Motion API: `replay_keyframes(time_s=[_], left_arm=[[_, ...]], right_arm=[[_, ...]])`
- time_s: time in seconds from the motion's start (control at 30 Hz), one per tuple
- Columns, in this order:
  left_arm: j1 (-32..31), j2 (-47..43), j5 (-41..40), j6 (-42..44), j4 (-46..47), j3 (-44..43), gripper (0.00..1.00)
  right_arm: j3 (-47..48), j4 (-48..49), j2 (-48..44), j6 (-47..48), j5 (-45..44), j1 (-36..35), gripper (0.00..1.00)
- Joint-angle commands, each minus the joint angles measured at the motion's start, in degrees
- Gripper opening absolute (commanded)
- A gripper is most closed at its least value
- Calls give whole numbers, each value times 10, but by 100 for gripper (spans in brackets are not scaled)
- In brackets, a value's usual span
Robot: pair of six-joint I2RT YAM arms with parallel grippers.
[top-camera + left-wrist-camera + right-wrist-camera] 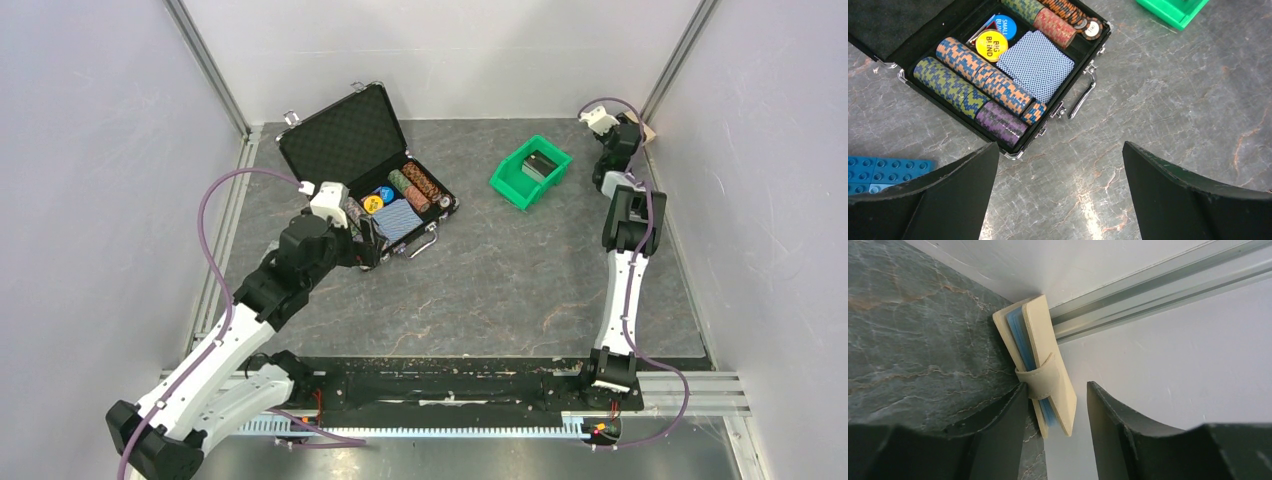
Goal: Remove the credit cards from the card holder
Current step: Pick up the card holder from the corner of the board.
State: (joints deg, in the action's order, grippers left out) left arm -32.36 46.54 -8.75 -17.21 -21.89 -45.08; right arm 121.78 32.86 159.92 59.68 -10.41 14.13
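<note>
**Wallet stands in the far right corner, right jaws loose around it**

The wallet point(1040, 365) stands on edge in the table's far right corner, leaning against the wall below the metal rail. Its strap is fastened, and the blue cards point(1017, 330) show between its tan covers.

The right gripper point(1055, 390) sits astride the wallet with its jaws partly open. The left finger point(1003, 415) is at the strap and the right finger point(1113, 415) stands clear, so nothing is clamped.

The left gripper point(1060, 150) hangs over bare table point(1173, 100) just in front of the open chip case point(345, 135). Its jaws are spread wide and hold nothing. A blue brick point(883, 172) lies beside its left finger. A green bin point(505, 185) sits between the case and the right arm.
</note>
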Motion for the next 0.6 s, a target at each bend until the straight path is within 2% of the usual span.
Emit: replay_keyframes(time_s=[0.0,0.23,0.5,0.57], left_arm=[[-2,17,-20,31,3,-12,100],[-2,27,-32,35,4,-12,100],[-2,27,-22,34,9,-10,100],[-2,24,-21,34,9,-9,100]], right_arm=[[35,8,35,28,-39,-2,48],[66,5,45,-3,-52,6,33],[60,2,30,-50,-52,19,0],[56,-1,24,-61,-47,22,0]])
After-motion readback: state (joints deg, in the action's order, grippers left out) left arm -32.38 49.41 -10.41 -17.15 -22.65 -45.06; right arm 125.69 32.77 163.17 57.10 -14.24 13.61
